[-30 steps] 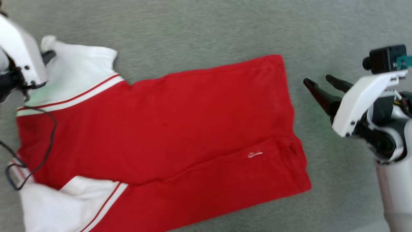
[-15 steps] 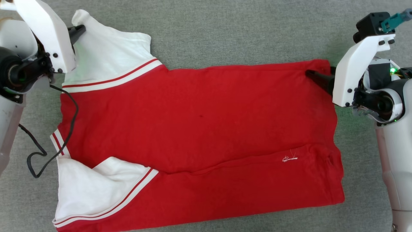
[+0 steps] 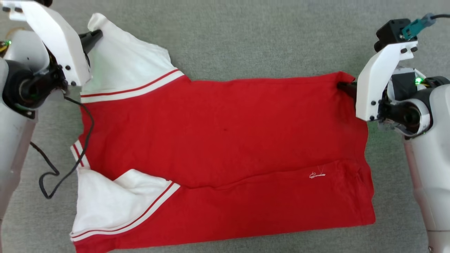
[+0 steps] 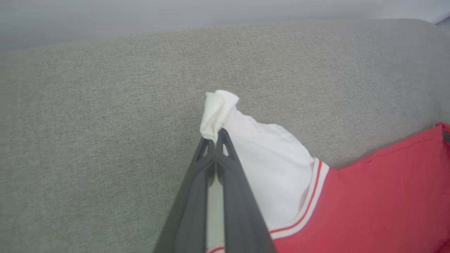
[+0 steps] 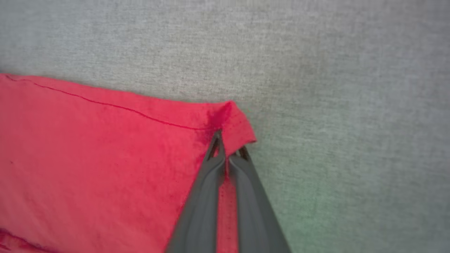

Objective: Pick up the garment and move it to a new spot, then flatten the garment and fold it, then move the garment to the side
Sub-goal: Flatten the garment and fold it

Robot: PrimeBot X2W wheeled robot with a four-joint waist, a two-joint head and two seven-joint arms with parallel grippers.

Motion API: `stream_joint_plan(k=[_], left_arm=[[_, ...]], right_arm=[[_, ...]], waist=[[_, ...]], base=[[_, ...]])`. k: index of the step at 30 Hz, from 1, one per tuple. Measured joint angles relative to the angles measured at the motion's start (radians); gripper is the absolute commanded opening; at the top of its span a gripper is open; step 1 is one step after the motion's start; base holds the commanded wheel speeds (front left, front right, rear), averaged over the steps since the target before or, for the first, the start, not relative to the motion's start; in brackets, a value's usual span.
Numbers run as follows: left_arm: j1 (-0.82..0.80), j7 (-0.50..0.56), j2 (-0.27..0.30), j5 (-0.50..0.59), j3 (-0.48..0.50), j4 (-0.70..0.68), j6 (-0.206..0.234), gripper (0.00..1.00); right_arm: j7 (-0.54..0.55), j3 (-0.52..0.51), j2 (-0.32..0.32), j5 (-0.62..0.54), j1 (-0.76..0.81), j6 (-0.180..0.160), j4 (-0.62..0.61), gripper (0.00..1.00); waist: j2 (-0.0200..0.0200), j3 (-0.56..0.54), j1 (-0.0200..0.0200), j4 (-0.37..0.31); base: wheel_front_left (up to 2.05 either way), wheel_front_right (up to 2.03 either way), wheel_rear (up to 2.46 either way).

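Closure of the right gripper over the last second. At first its two dark fingers stood spread and clear of the jersey T-shirt, with the red hem corner well beyond the fingertips. Half a second ago the tips had reached that corner. Now the jaws are pressed together on it, a small fold of red cloth bunched just past the tips. The head camera has also turned, so any shift of the cloth itself probably cannot be told apart from that.

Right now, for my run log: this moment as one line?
left gripper: shut on white sleeve | right gripper: shut on red hem corner | shirt: spread on grey surface, plain side up
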Motion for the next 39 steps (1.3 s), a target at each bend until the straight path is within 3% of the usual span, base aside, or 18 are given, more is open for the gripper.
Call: stream_joint_plan(k=[6,13,21,28,29,30,31,32,33,39], left_arm=[[0.104,-0.082,-0.006,-0.036,0.019,-0.005,-0.02,0.0],[0.343,-0.185,0.018,-0.109,0.07,-0.075,-0.018,0.0],[0.686,-0.294,0.029,-0.198,0.125,-0.215,0.039,0.0],[0.911,-0.337,0.006,-0.252,0.13,-0.292,0.092,0.0],[0.926,-0.338,-0.003,-0.251,0.12,-0.292,0.097,0.0],[0.936,-0.341,-0.012,-0.251,0.112,-0.291,0.101,0.02],[0.943,-0.34,-0.02,-0.251,0.104,-0.288,0.105,0.31],[0.949,-0.341,-0.03,-0.251,0.098,-0.285,0.105,0.78],[0.953,-0.349,-0.042,-0.247,0.091,-0.278,0.105,1.0],[0.958,-0.445,-0.059,-0.175,0.082,-0.267,0.117,1.0]], right_arm=[[-0.035,-0.004,-0.046,0.028,0.095,0.0,-0.073,0.0],[-0.045,-0.052,-0.064,0.05,0.296,0.0,-0.168,0.0],[-0.079,-0.121,-0.035,0.064,0.518,0.0,-0.234,0.0],[-0.167,-0.149,-0.012,0.052,0.63,0.0,-0.224,0.02],[-0.19,-0.15,-0.011,0.052,0.637,0.0,-0.215,0.4],[-0.216,-0.148,-0.011,0.047,0.645,0.0,-0.205,0.87],[-0.246,-0.152,-0.008,0.044,0.651,0.0,-0.189,1.0],[-0.265,-0.153,-0.002,0.047,0.654,0.0,-0.173,1.0],[-0.281,-0.148,-0.001,0.048,0.66,0.0,-0.156,1.0],[-0.371,-0.118,-0.004,0.084,0.709,0.0,-0.135,1.0]], waist=[[0.0,-0.088,0.0,0.014],[0.0,-0.219,-0.0001,0.036],[0.0,-0.351,-0.0002,0.058],[0.0,-0.384,-0.0004,0.071],[0.0,-0.383,-0.0003,0.072],[0.0,-0.383,-0.0003,0.072],[0.0,-0.383,-0.0003,0.073],[0.0,-0.383,-0.0003,0.072],[0.0,-0.384,-0.0003,0.072],[0.0,-0.403,-0.0003,0.066]], base=[[0.0,0.0,0.0],[0.0,0.0,0.0],[0.0,0.0,0.0],[0.0,0.0,0.0],[0.0,0.0,0.0],[0.0,0.0,0.0],[0.0,0.0,0.0],[0.0,0.0,0.0],[0.0,0.0,0.0],[0.0,0.0,0.0]])
